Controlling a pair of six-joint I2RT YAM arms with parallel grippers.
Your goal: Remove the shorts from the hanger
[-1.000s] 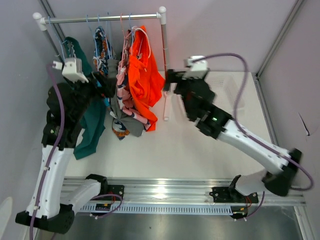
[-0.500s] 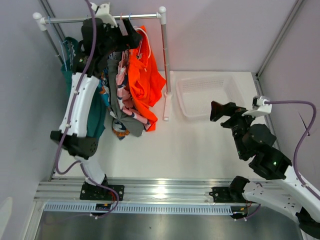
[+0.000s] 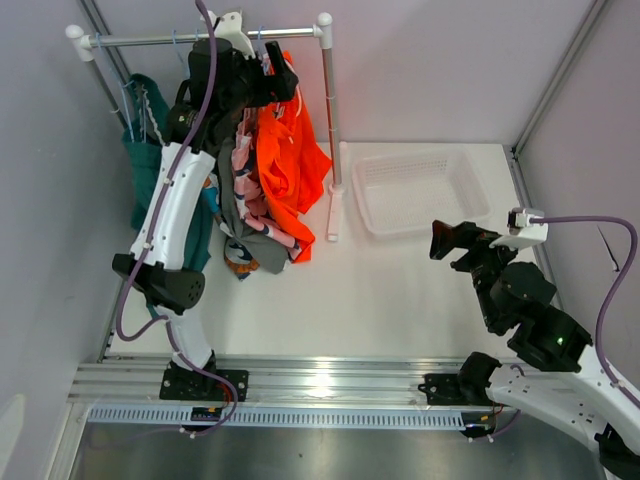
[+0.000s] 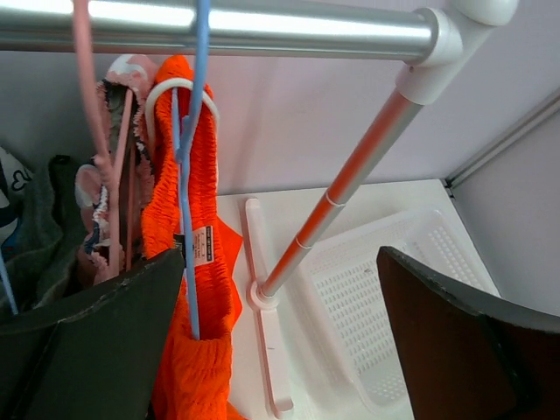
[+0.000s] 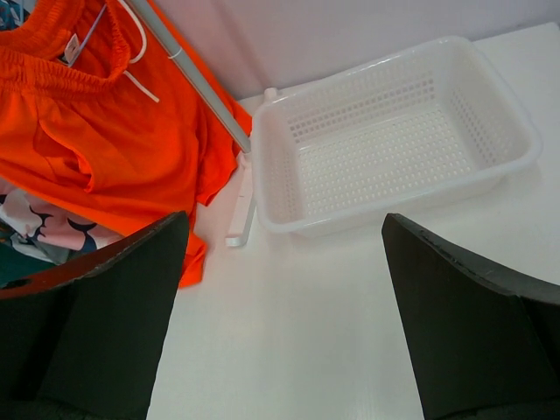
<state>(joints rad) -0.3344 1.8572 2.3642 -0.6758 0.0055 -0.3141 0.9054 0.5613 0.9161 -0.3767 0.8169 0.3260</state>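
I am holding the left gripper (image 3: 278, 82) spread wide close to the rail (image 3: 140, 40), gripping nothing. The orange shorts (image 4: 206, 175) are hanging from that rail on a blue hanger (image 4: 188, 289), beside the other shorts (image 3: 240, 180). The right gripper (image 3: 452, 240) is hovering wide open and empty near the white basket (image 3: 470, 180).

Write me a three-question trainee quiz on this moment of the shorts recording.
1. True or false: the white basket holds a pair of shorts.
2. Which gripper is up by the rail? A) left B) right C) both
3. Fill in: the shorts hanging nearest the rail's end post are bright ____.

Key: 1 false, the basket is empty. 2 A, the left gripper, jaws open. 3 orange: the orange shorts.
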